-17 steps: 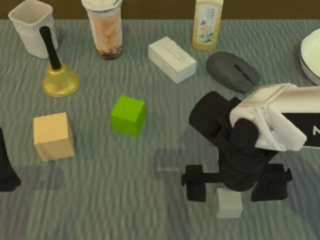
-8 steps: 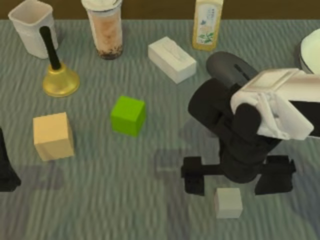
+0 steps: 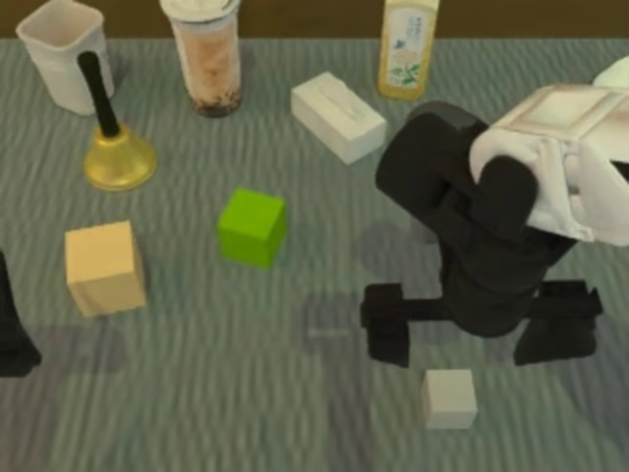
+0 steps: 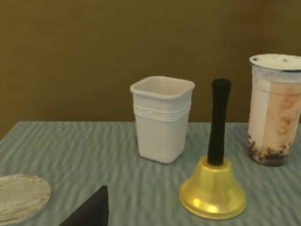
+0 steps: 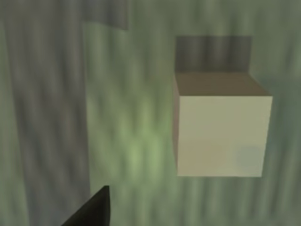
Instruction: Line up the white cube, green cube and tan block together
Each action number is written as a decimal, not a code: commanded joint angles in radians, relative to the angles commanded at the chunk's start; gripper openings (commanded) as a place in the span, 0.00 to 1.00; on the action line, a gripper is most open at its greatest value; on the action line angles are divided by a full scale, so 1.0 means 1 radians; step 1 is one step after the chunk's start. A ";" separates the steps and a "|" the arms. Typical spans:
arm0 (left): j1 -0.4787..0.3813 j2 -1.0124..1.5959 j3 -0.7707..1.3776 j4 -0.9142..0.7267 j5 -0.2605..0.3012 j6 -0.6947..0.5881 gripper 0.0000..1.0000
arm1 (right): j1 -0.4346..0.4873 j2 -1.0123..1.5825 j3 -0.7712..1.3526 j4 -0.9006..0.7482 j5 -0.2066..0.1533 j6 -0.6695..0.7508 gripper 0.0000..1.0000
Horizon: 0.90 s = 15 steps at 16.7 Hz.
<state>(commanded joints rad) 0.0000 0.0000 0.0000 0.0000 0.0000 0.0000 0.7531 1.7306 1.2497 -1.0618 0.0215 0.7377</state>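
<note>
White cube (image 3: 449, 398) untouched, right hand (image 3: 479, 336) spread wide, empty

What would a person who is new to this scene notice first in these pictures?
First, the big black and white right arm at the table's right, its open end effector hanging above the small white cube near the front edge. Next, the bright green cube in the middle, with the tan block to its left. The brass bell shines at the back left.

A rendered tabletop scene: grey-green cloth table (image 3: 197, 393), brown wall, bell (image 3: 118, 157), cup (image 3: 59, 49), bottle (image 3: 408, 44).
</note>
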 joint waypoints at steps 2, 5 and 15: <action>0.000 0.000 0.000 0.000 0.000 0.000 1.00 | -0.005 0.004 -0.003 0.002 0.000 0.000 1.00; -0.023 0.054 0.058 -0.053 0.011 0.004 1.00 | 0.002 -0.039 -0.042 0.029 -0.003 -0.019 1.00; -0.233 0.811 0.809 -0.646 0.071 0.019 1.00 | -0.055 -0.631 -0.487 0.349 -0.022 -0.243 1.00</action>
<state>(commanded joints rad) -0.2334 0.8112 0.8090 -0.6460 0.0707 0.0189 0.6981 1.0993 0.7623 -0.7125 -0.0006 0.4945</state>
